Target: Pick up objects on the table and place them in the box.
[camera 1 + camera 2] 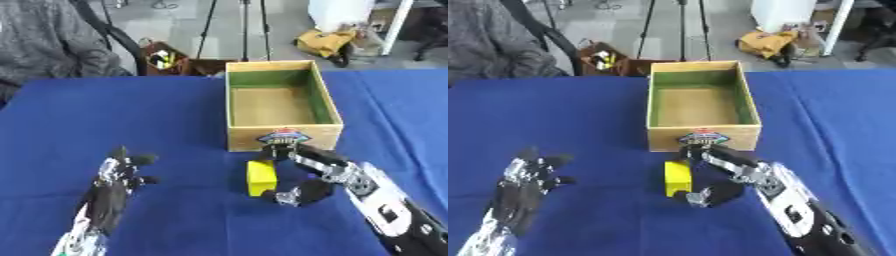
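Observation:
A small yellow block (261,177) stands on the blue table just in front of the wooden box (282,132). The box is open-topped with green inner walls, and I see nothing inside it. My right hand (317,172) comes in from the lower right and curls round the block: fingers reach over its far top edge, the thumb (285,196) sits at its near bottom corner. My left hand (118,175) rests at the lower left, fingers straight and pointing right, holding nothing.
The blue tablecloth (131,120) covers the whole table. A colourful sticker (283,136) marks the box's front wall. Beyond the far edge are a tripod, a chair with a seated person, and bags on the floor.

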`<action>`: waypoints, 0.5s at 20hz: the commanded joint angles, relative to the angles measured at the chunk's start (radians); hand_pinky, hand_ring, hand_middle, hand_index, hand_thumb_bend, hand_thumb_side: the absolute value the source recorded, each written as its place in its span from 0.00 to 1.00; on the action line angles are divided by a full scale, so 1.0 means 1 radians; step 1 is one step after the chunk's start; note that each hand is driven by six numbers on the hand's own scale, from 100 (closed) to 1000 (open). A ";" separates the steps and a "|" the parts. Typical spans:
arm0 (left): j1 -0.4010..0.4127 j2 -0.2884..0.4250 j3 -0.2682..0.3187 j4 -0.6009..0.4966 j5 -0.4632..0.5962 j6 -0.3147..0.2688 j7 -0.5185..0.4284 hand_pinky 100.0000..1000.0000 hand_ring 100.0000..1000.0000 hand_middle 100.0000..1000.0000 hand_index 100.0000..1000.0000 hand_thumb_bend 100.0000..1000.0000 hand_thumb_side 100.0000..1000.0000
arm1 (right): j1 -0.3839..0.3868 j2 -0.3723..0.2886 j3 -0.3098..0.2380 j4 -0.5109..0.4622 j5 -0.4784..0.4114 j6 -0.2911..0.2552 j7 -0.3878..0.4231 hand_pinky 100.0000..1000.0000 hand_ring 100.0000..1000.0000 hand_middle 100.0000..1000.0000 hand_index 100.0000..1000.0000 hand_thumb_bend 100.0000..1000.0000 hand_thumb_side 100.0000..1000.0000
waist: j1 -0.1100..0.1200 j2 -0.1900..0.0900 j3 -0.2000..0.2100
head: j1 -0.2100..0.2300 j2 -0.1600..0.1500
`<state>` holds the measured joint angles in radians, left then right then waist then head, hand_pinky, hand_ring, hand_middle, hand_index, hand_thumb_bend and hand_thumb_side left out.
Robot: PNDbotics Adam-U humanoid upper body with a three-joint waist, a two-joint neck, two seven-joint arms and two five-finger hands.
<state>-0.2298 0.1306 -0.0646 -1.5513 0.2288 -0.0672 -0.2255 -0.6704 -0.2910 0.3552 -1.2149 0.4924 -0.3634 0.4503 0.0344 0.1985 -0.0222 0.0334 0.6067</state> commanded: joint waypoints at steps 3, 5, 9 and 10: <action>-0.008 0.005 -0.007 -0.013 -0.003 -0.001 -0.006 0.66 0.97 0.67 0.62 0.12 1.00 | -0.032 0.006 -0.013 0.007 -0.002 0.021 -0.043 0.77 0.99 0.83 0.89 0.30 0.59 | 0.002 -0.015 0.005 | -0.004 0.008; -0.009 0.005 -0.007 -0.013 -0.002 -0.001 -0.007 0.66 0.97 0.67 0.62 0.12 1.00 | -0.035 0.006 -0.012 0.012 0.001 0.024 -0.049 0.77 0.98 0.83 0.89 0.30 0.59 | 0.001 -0.015 0.007 | -0.006 0.007; -0.008 0.004 -0.007 -0.013 -0.003 -0.001 -0.007 0.66 0.97 0.67 0.62 0.12 1.00 | -0.037 0.007 -0.012 0.021 0.009 0.025 -0.048 0.77 0.98 0.83 0.89 0.30 0.60 | 0.001 -0.015 0.008 | -0.005 0.006; -0.008 0.004 -0.007 -0.013 -0.003 -0.001 -0.007 0.66 0.97 0.67 0.62 0.13 1.00 | -0.037 0.008 -0.012 0.024 0.010 0.025 -0.048 0.77 0.98 0.83 0.89 0.29 0.60 | 0.001 -0.015 0.008 | -0.005 0.006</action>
<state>-0.2297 0.1306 -0.0691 -1.5511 0.2285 -0.0664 -0.2311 -0.6868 -0.2769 0.3512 -1.1853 0.4958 -0.3390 0.4072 0.0358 0.1985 -0.0154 0.0298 0.6108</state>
